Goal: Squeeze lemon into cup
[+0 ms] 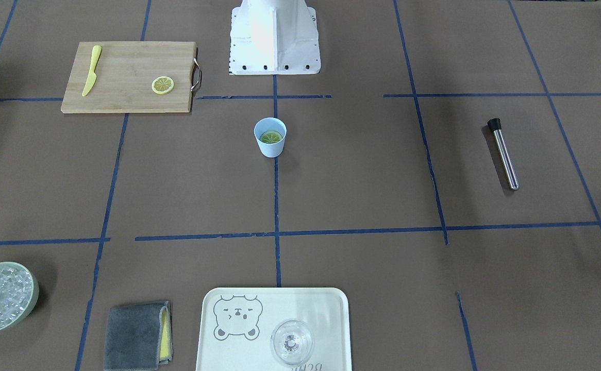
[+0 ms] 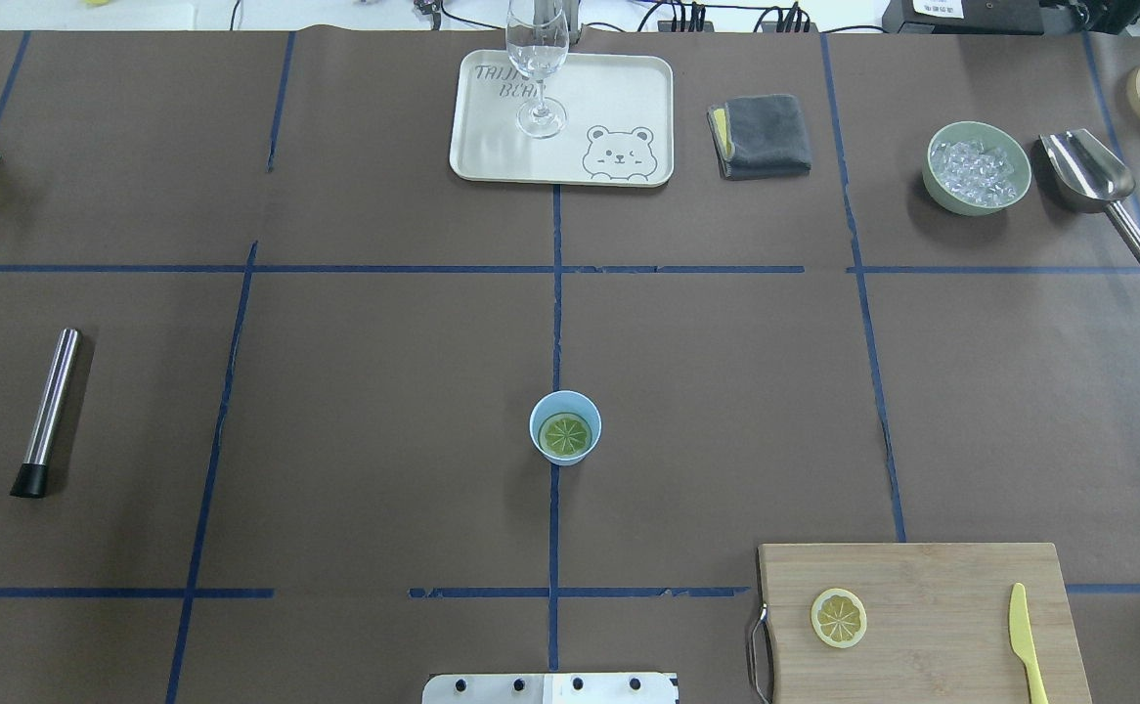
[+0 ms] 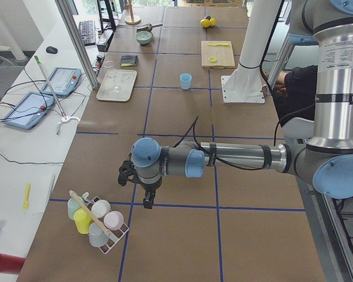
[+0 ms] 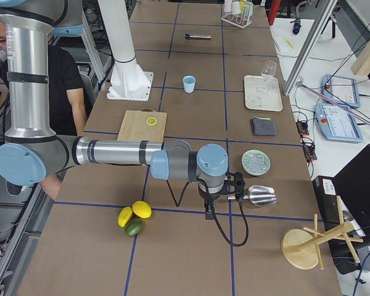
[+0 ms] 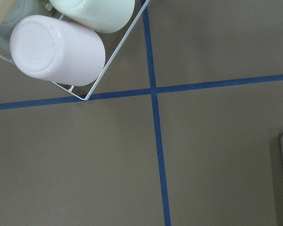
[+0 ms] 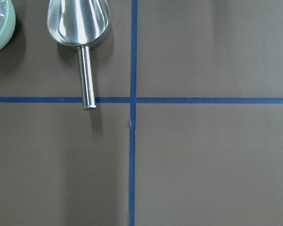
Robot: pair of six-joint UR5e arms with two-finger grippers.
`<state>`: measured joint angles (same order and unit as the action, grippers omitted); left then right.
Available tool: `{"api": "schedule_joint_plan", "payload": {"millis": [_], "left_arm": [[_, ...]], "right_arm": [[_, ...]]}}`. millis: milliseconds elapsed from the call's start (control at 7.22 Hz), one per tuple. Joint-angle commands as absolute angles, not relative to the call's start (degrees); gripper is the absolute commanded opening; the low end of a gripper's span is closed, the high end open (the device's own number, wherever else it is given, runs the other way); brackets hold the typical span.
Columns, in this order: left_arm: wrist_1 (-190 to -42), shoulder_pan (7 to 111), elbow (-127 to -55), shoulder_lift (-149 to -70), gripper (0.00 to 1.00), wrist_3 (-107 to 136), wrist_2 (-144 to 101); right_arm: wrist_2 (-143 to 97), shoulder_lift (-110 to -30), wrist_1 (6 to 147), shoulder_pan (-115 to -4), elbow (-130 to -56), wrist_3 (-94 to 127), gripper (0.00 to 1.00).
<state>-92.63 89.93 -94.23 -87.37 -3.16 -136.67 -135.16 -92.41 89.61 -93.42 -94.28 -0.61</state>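
Observation:
The light-blue cup (image 2: 538,418) stands upright near the table's middle, on a blue tape line; it also shows in the front view (image 1: 270,149). The lemon (image 2: 566,436) lies inside it, cut face up, and shows in the front view too (image 1: 271,136). Both arms are far from the cup. My left gripper (image 3: 148,202) hangs pointing down beside a cup rack at the table's left end. My right gripper (image 4: 208,213) hangs pointing down near the scoop at the right end. Both are wide open. Neither wrist view shows fingers.
A cutting board (image 2: 932,596) holds a thin lemon slice (image 2: 838,617) and a yellow knife (image 2: 1027,640). A tray (image 2: 492,147) carries a clear glass (image 2: 538,68). A grey cloth (image 2: 761,135), ice bowl (image 2: 978,171), scoop (image 2: 1088,176) and metal muddler (image 2: 50,406) lie around.

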Motion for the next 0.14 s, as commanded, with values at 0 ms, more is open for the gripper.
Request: {"api": "schedule_joint_plan", "payload": {"millis": [0], "left_arm": [[-92.7,90.0,-94.1,-87.4,1.00,-3.2,-136.7]], "right_arm": [[-135.3,-92.4,89.6,-93.4,-94.6,-0.6,1.00]]}}
